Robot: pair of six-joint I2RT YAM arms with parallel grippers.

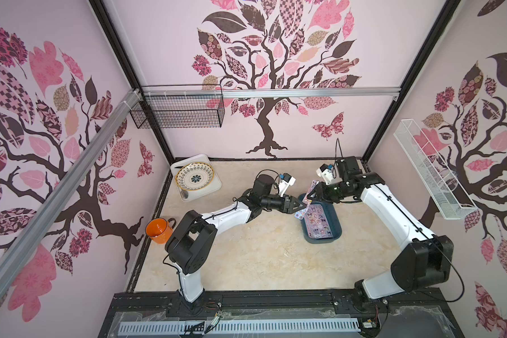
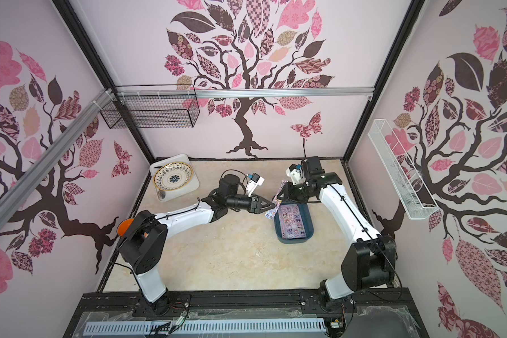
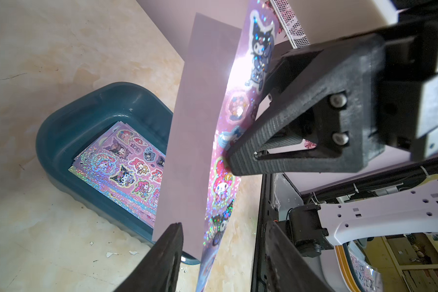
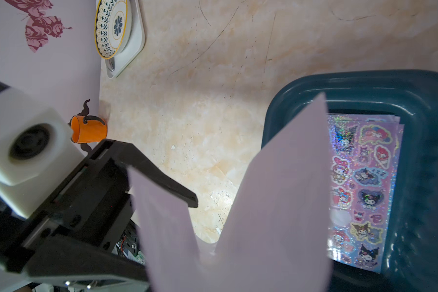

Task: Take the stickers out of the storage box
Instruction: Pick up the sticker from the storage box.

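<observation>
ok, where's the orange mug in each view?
Top view: orange mug at the table's left edge, fully visible.
Top view: only a sliver behind the left arm's shoulder.
Left wrist: not in it.
Right wrist: by the wall.
Shared landmark: storage box, in all four.

Storage box (image 3: pixel 68 131) partly behind held stickers (image 3: pixel 187 126); orange mug (image 2: pixel 123 227) beside left arm (image 2: pixel 142 243)

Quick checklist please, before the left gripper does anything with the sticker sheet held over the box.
1. Right gripper shut on lifted sheet: not ok, part open.
2. Only one sheet lifted: ok, bent into a V.
3. Left gripper open, sheet's lower end between its jaws: ok.
4. Lifted sheet free of the box: cannot tell.
5. Stack lies in the box: ok.
</observation>
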